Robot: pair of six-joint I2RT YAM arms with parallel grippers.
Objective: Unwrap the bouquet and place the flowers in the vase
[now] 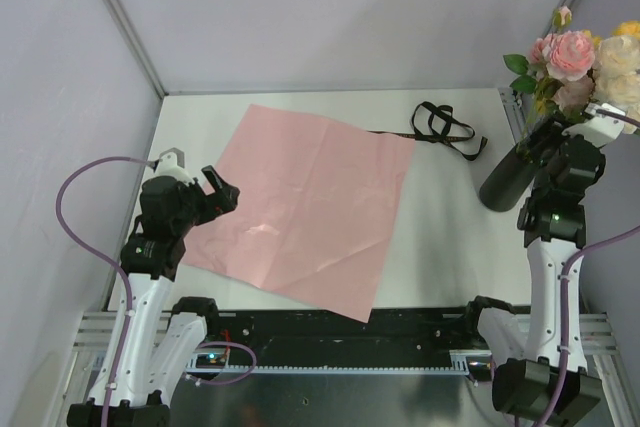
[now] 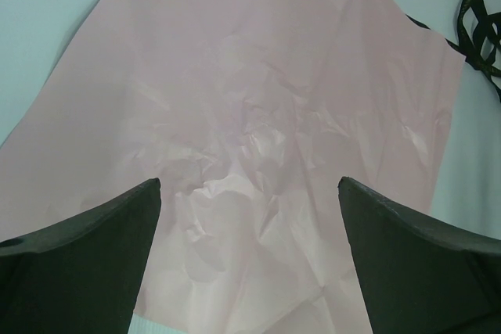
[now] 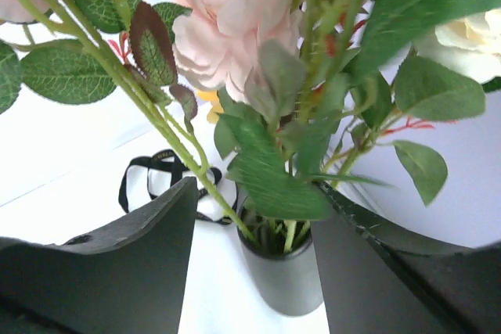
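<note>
Right end effector (image 3: 257,187) parted, straddling stems of the flowers (image 1: 572,52) standing in the vase (image 1: 505,182), far right of frame; left arm well away.

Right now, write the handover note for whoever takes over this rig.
Left tool: open, holding nothing, above the near left part of the pink paper sheet, which lies spread flat on the table.
Flowers: stems down in the dark vase, far right.
Right tool: open, a finger on either side of the stems above the vase's mouth.
Black ribbon: loose beyond the sheet.
Done: bouquet unwrapped, flowers in the vase.
Left: probably only lifting the right tool clear without snagging stems.
</note>
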